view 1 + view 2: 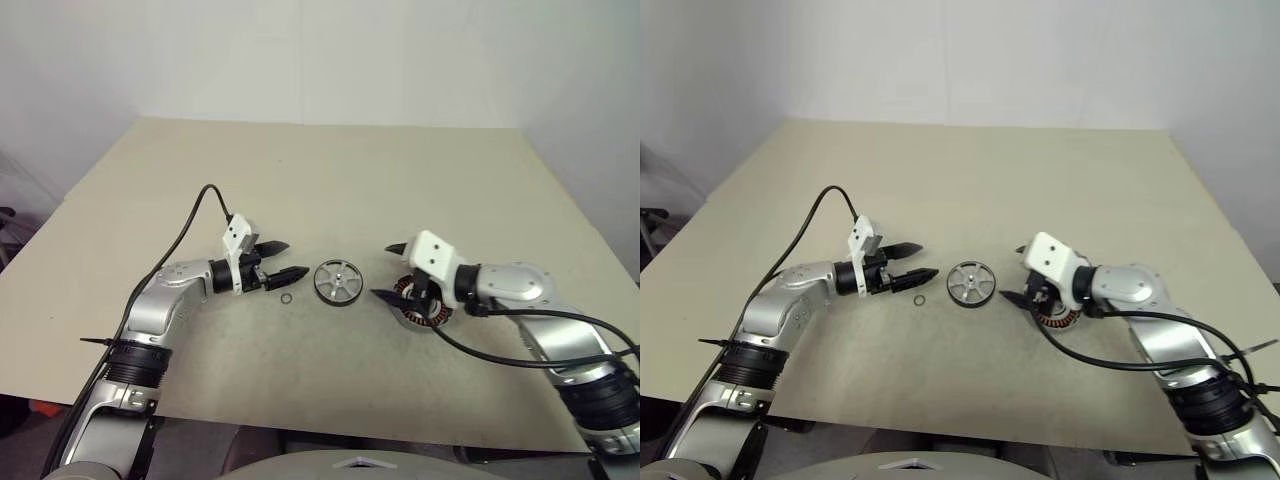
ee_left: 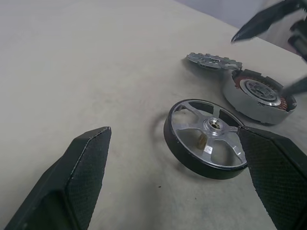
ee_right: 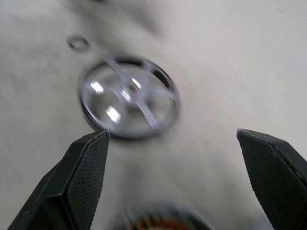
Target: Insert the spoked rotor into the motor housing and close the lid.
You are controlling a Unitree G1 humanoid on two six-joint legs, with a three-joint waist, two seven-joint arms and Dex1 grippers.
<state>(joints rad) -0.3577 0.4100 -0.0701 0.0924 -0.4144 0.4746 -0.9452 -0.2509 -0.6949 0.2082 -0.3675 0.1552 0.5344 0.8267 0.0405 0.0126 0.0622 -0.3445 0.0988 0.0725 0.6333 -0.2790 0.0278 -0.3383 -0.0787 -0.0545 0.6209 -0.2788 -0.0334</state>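
The spoked rotor (image 1: pixel 336 283) lies flat on the beige table, shiny silver with a dark rim. To its left, my left gripper (image 1: pixel 290 259) is open and points at it, a short way off. To the rotor's right sits the motor housing (image 1: pixel 425 308) with its copper coils, partly covered by my right gripper (image 1: pixel 384 271). That gripper hovers open over the housing's back-left side, facing the rotor, and holds nothing. The lid (image 2: pixel 213 61), dull grey and ribbed, lies flat on the table just behind the housing (image 2: pixel 256 96).
A small dark ring (image 1: pixel 287 299) lies on the table just to the near side of the left gripper's fingers. Black cables trail from both wrists. The beige table (image 1: pixel 330 170) stretches bare toward the back wall, and its front edge runs close below both arms.
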